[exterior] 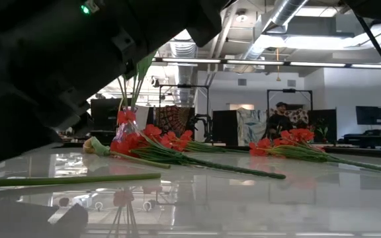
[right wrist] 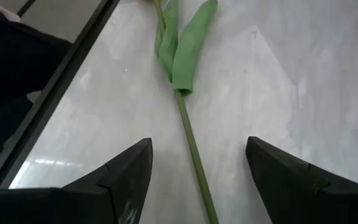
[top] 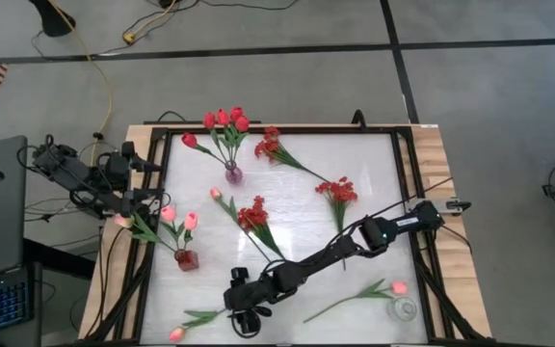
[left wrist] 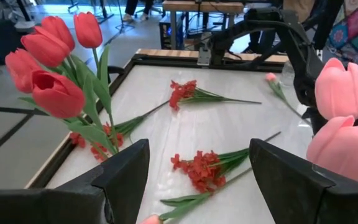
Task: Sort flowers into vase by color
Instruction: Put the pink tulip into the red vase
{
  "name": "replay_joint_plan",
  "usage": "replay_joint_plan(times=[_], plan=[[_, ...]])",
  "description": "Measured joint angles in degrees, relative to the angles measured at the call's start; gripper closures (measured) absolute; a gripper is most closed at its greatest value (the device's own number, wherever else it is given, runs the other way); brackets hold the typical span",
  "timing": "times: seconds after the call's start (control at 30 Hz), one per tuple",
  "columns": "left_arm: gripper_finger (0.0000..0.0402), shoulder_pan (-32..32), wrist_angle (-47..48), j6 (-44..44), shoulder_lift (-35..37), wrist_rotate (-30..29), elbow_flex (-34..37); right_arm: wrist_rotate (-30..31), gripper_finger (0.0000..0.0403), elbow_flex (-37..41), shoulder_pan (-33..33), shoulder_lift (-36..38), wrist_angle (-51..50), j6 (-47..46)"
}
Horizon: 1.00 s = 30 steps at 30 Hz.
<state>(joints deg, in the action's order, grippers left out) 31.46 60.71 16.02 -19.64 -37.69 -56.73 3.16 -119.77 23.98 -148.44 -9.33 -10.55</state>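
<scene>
Right claw [right wrist: 194, 180] hangs released low over the bench's [top: 355, 260] near edge, fingers straddling the green stem of a loose pink tulip [top: 176, 333] by the near left corner, apparently lined up to pinch it. Left claw [left wrist: 197, 180] waits released at the left edge, beside the pink tulips [top: 179, 220] in the red vase [top: 187, 259]. Red tulips [top: 225, 119] fill the purple vase [top: 232, 174] near the far edge. Red sprays [top: 253, 214] lie mid-bench. From the right wrist, the bloom is cut off; the arm blocks much of the low view.
</scene>
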Motion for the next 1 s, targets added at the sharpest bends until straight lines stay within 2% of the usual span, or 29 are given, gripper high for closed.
replay_joint_plan(times=[0.17, 0.27, 0.37, 0.63, 0.7, 0.87, 1.0], plan=[[0.0136, 0.0, 0.7, 1.2, 0.0, 1.4, 0.0, 0.3, 0.0136, -0.1, 0.3, 0.1, -4.0, 0.1], [0.0136, 0.0, 1.3, 2.0, 0.0, 1.8, 0.0, 0.5, 0.0164, -0.1, 0.3, 0.2, -4.9, 0.1], [0.0136, 0.0, 1.6, 2.3, 0.0, 1.9, 0.0, 0.6, 0.0212, -0.1, 0.3, 0.2, -5.0, 0.1], [0.0136, 0.0, 1.6, 2.5, 0.0, 2.9, 0.0, -1.2, 0.038, -0.1, 0.6, 0.4, -5.3, -2.7], [0.0136, 0.0, 1.6, 2.5, 0.0, 2.9, 0.0, -2.7, 0.0386, -0.1, 0.6, 0.4, -5.1, -4.6], [0.0136, 0.0, 1.6, 2.7, 0.0, 3.0, 0.0, -4.1, 0.0373, 0.1, 0.4, 1.6, -5.5, -13.0], [0.0136, 0.0, 1.6, 3.3, 0.0, 3.2, 0.0, -4.1, 0.0388, 0.1, 0.3, 2.5, -5.2, -14.1]])
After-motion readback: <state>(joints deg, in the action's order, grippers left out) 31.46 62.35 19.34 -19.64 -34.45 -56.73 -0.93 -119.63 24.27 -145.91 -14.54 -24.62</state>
